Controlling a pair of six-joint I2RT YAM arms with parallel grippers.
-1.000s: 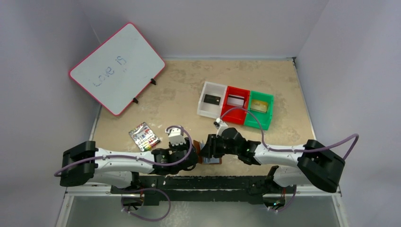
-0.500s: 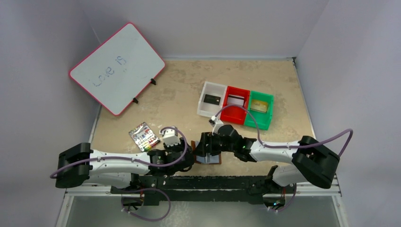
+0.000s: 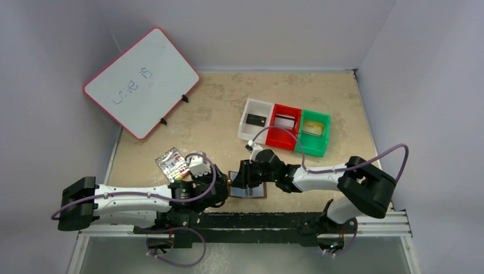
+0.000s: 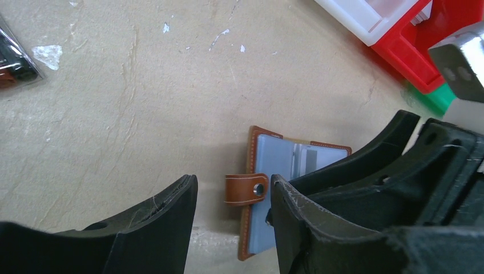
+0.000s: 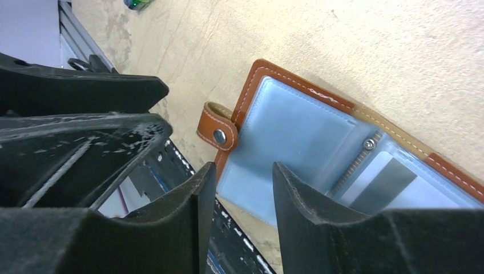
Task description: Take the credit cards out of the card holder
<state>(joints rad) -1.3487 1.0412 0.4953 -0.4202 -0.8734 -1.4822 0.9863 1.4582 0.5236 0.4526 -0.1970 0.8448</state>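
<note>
The brown leather card holder (image 3: 254,192) lies open on the table near the front edge, bluish sleeves up. In the right wrist view the holder (image 5: 285,131) shows a silvery card with a dark stripe (image 5: 381,184) in its right sleeve and its snap tab (image 5: 217,129) at the left. My left gripper (image 3: 221,186) is open just left of the holder; in the left wrist view (image 4: 234,191) the snap tab (image 4: 244,189) lies between its fingers. My right gripper (image 3: 240,176) is open and empty over the holder's left sleeve, as its wrist view (image 5: 240,171) shows.
A white bin (image 3: 244,117) holds a black card (image 3: 255,120), a red bin (image 3: 274,140) a silvery card (image 3: 285,121), a green bin (image 3: 321,149) a gold-tan card (image 3: 311,128). A rainbow-striped white pack (image 3: 174,164) lies left of the grippers. A whiteboard (image 3: 141,81) leans at the back left.
Both grippers have shifted left. The right gripper reached further left over the holder, and the holder now shows more openly beside them.
</note>
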